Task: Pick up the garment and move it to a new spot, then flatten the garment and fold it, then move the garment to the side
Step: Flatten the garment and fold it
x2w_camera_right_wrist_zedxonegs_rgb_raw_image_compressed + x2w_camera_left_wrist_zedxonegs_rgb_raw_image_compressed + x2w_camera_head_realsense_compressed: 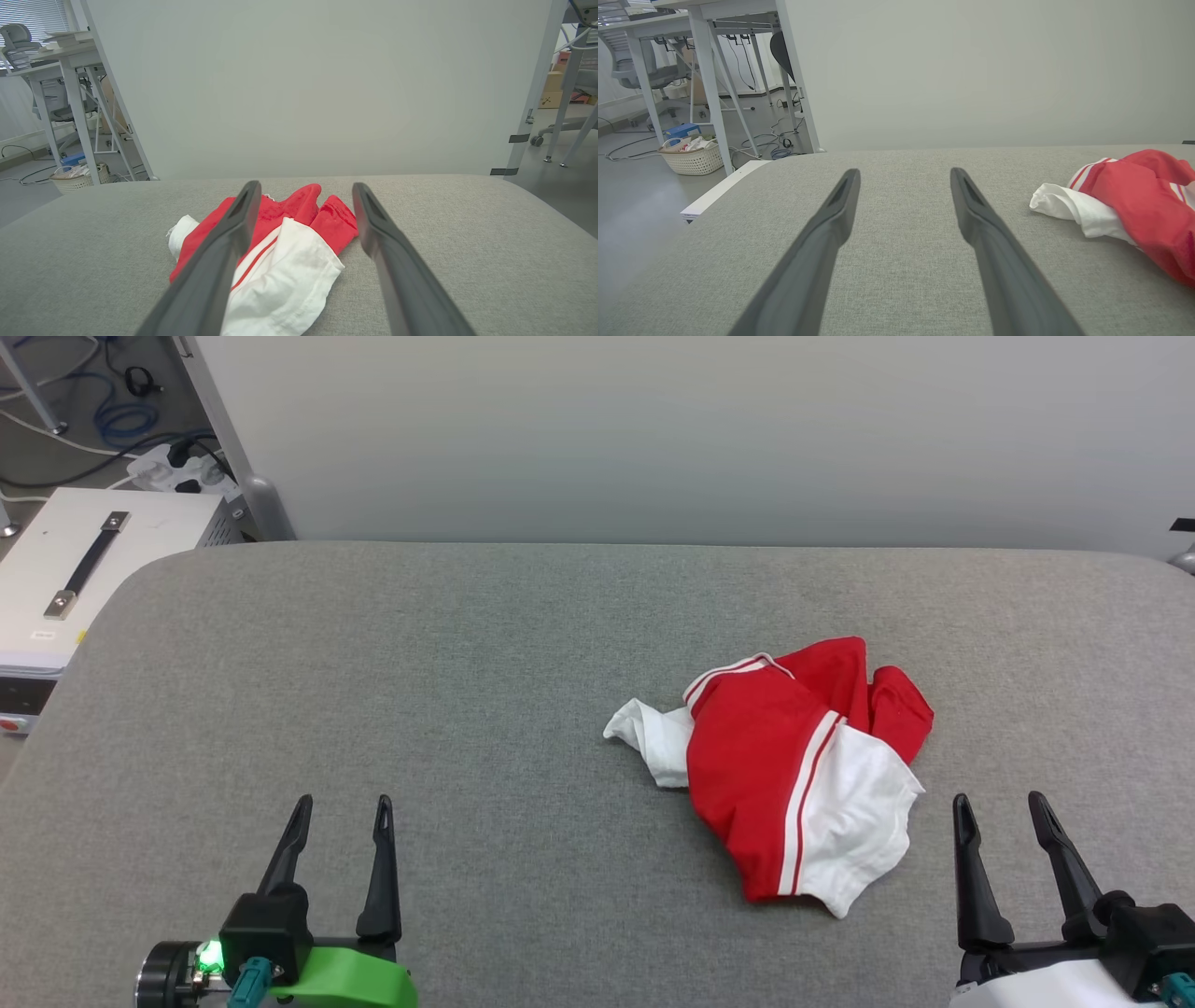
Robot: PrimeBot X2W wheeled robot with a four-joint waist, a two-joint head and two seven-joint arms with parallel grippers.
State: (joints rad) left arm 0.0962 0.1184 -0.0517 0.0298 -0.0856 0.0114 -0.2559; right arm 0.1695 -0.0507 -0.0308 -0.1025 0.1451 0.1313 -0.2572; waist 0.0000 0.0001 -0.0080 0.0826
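Note:
The garment (784, 765) lies crumpled in a heap right of the middle of the grey table (467, 663): red cloth with white sleeves and red-white striped trim. Its print is hidden in the folds. My left gripper (342, 803) stands open at the near left, well apart from the heap. My right gripper (999, 800) stands open at the near right, just right of the garment's white sleeve. In the left wrist view the garment (1134, 210) shows at the right, beyond my open gripper (905, 173). In the right wrist view the garment (285, 247) lies ahead, between and left of my gripper (306, 186).
A pale wall panel (700, 429) stands behind the table's far edge. A white box with a handle (84, 569) sits off the table's far left corner, with cables and a power strip (177, 467) on the floor. A basket (691, 156) stands under a desk.

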